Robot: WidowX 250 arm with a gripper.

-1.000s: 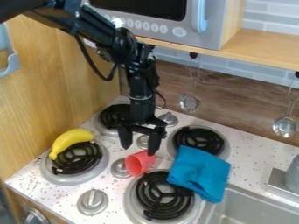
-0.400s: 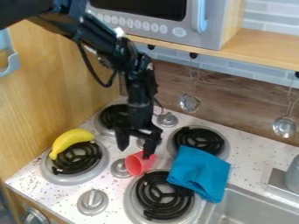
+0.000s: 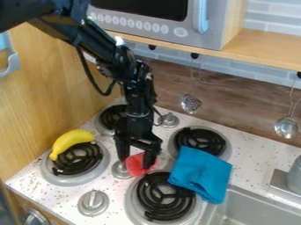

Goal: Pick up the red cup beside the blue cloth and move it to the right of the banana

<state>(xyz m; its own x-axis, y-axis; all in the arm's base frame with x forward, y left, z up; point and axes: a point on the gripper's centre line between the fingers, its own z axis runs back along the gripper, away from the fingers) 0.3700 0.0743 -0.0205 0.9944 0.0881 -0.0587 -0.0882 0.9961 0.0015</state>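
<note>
At the near edge of your view, a round knob (image 3: 93, 202) sits on the speckled worktop (image 3: 57, 200), with the grey sink (image 3: 250, 212) over to the right; you see only part of its basin. Just beyond, the front right burner pan (image 3: 131, 206) holds a black coil (image 3: 157, 198), and the front left pan (image 3: 50, 176) holds another, with a yellow banana (image 3: 70, 141) lying over its far left side. A blue cloth (image 3: 201, 171) lies between the right-hand burners and the sink, one end reaching the basin's edge.

Your red cup (image 3: 134, 167) lies tipped over between the two front burners, beside a small knob (image 3: 120, 170) (you can't see whether it has anything inside). Your pincer (image 3: 134, 163) is down at the cup, its fingers spread well apart, one at the cup's left side and the other in front of its right part; you can't tell whether either touches it.

Farther back, two more pans hold coils. Behind them, a slotted spoon (image 3: 190, 103) and a ladle (image 3: 286, 127) hang against the wall, below the shelf (image 3: 267, 45) and microwave (image 3: 207, 38).
</note>
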